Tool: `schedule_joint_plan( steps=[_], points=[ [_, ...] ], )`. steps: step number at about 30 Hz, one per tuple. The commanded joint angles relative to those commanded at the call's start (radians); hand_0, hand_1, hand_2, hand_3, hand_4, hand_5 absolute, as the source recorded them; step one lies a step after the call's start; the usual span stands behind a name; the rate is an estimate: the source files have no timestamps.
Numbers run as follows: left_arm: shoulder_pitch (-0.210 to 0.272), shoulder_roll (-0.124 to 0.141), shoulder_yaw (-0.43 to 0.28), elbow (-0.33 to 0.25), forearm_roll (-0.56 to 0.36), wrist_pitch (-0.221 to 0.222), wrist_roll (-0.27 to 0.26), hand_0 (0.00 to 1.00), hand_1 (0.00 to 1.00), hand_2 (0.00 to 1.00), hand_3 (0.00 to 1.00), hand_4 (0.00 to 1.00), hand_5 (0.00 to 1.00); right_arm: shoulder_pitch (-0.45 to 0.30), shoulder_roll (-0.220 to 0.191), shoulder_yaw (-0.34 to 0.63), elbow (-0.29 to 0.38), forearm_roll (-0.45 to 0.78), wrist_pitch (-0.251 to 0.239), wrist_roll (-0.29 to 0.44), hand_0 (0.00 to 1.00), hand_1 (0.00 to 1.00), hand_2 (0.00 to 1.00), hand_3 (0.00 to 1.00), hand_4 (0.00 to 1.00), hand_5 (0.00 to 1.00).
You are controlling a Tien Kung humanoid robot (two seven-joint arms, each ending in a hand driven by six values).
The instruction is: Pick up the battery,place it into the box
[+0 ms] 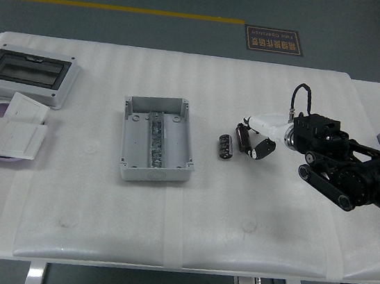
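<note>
Black and cylindrical, two batteries lie on the white table right of centre. We note one battery lying free, with pale banding along its side. The second battery sits just right of it, tilted, with the right hand closed around it: white fingers above, a dark fingertip below. The grey box stands open-topped left of the free battery, apart from it, with a metal rail along its floor. We see bare table between box and batteries and a wide bare stretch along the near edge. At far left a lidded enclosure and white panels sit near the table's left edge. The right arm enters from the right edge.
</note>
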Motion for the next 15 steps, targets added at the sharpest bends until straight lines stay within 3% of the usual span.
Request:
schedule_joint_plan(
  steps=[3, 10, 15],
  points=[
    [0.000, 0.000, 0.000, 0.000, -0.001, 0.003, -0.002, 0.672, 0.666, 0.500, 0.534, 0.418, 0.395, 0.011, -0.014, -0.026, 0.022, 0.027, -0.038, -0.006, 0.823, 0.682, 0.704, 0.733, 0.366, 0.121],
    [0.001, 0.001, 0.002, 0.000, -0.003, 0.011, -0.010, 0.672, 0.666, 0.500, 0.534, 0.418, 0.395, 0.037, -0.058, -0.128, 0.103, 0.141, -0.188, -0.020, 0.821, 0.676, 0.695, 0.726, 0.371, 0.127],
    [0.002, 0.000, 0.003, 0.000, -0.005, 0.012, -0.011, 0.672, 0.666, 0.500, 0.536, 0.418, 0.397, 0.025, -0.082, -0.050, 0.187, 0.137, -0.258, -0.033, 0.813, 0.672, 0.689, 0.720, 0.374, 0.130]
  ],
)
